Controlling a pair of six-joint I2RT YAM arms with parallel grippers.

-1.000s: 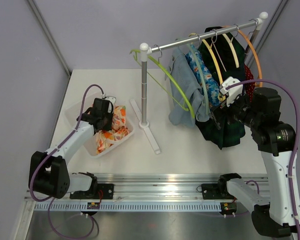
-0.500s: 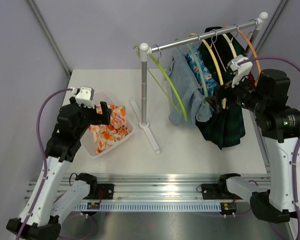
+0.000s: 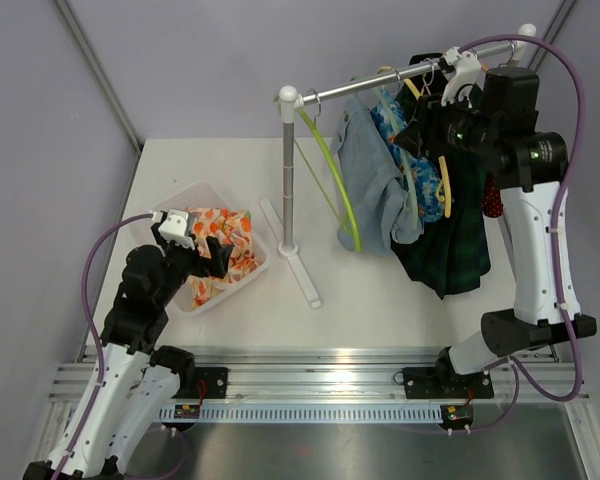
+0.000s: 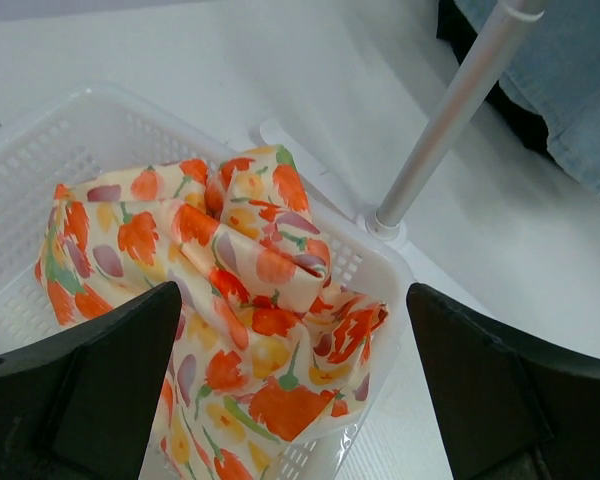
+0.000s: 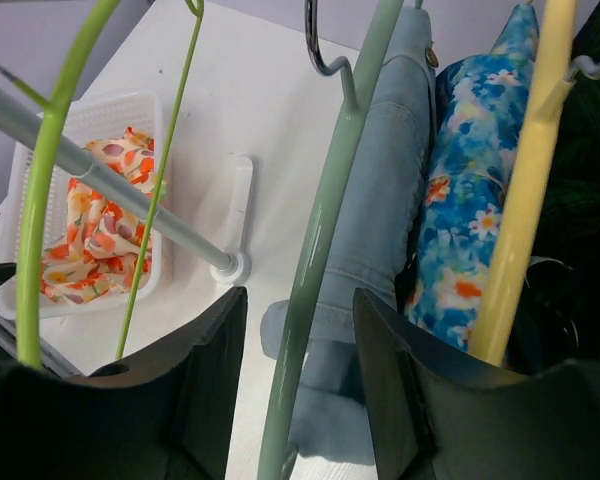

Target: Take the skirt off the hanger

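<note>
The basket [image 4: 30, 160] holds the crumpled skirt [image 4: 240, 290]. The left gripper [image 4: 292, 330] hovers above, released and empty. Next, the rack [image 3: 289, 180] carries a bare green hanger [image 3: 330, 175], denim [image 3: 372, 185] and dark clothes [image 3: 450, 250]. The right gripper [image 5: 300, 330], parted, straddles a pale hanger [image 5: 325, 200] without touching.

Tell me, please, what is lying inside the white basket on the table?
A crumpled orange, red and yellow floral cloth, spilling over the rim of the basket. The floor beneath it is covered.

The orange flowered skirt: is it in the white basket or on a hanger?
In the white basket. The skirt lies crumpled between its walls, and no hanger is attached to it.
</note>
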